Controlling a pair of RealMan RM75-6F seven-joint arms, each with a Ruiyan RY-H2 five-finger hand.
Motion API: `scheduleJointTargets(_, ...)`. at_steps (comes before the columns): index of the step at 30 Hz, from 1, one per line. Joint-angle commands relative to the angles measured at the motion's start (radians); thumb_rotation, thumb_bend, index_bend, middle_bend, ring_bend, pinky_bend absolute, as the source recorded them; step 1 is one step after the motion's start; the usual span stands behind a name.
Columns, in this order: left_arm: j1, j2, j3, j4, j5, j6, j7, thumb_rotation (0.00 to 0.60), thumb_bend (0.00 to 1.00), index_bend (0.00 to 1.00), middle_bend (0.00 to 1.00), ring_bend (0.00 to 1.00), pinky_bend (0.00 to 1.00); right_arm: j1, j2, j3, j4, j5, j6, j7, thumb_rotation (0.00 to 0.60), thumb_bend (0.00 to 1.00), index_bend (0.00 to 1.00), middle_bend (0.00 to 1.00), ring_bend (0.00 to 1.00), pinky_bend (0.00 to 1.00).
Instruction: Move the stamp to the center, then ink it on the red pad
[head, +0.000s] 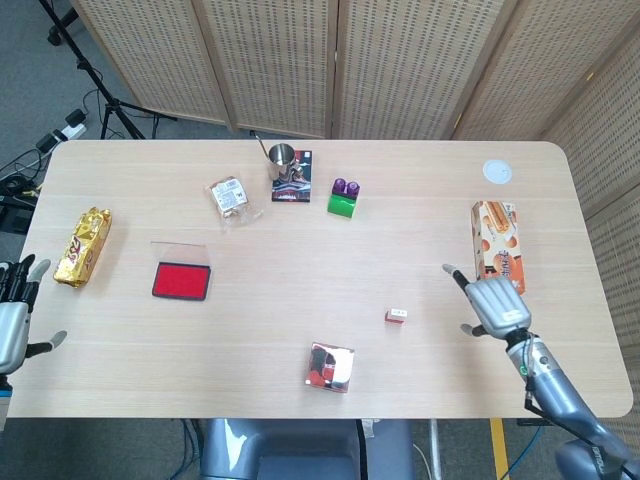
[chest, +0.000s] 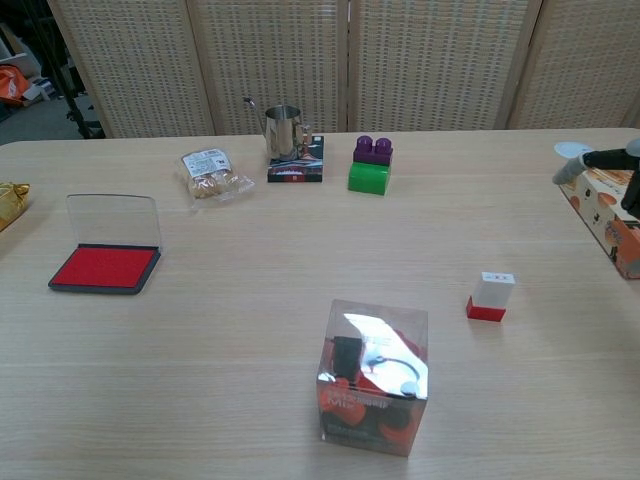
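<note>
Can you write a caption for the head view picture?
Right hand open beside the stamp; red pad waits, lid open.

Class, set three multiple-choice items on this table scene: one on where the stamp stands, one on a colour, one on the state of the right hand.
1. The stamp stands:
A. on the red ink pad
B. on bare table, right of the clear box
C. in the metal cup

2. The block under the purple one is:
A. green
B. yellow
C. blue

3. The right hand is:
A. gripping the stamp
B. open, empty
C. pressing the pad

Key: 1 B, wood shows all round it; 2 A, the green block is beneath; 3 B, its fingers are spread, apart from the stamp.
</note>
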Motion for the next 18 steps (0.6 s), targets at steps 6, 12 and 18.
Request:
scheduleJointTargets(6, -0.008, 0.001, -0.002, 0.002, -0.012, -0.015, 0.0, 0.6, 0.0, 0.0, 0.0, 0.0, 0.0, 0.054, -0.067, 0.013, -0.032, 0.151, -0.028, -0.104, 0.6, 0.0, 0.33, 0.87, 0.92, 1.0)
scheduleJointTargets(12, -0.008, 0.009, 0.001, 0.0, -0.008, -0.015, -0.012, 0.6, 0.0, 0.0, 0.0, 0.0, 0.0, 0.068, -0.148, -0.004, -0.029, 0.21, 0.028, -0.177, 0.6, 0.04, 0.37, 0.88, 0.93, 1.0)
scheduleJointTargets(18, -0.006, 0.013, 0.002, -0.004, -0.004, -0.009, -0.021, 0.6, 0.0, 0.0, 0.0, 0.0, 0.0, 0.081, -0.201, -0.006, -0.018, 0.248, 0.069, -0.227, 0.6, 0.1, 0.39, 0.88, 0.93, 1.0)
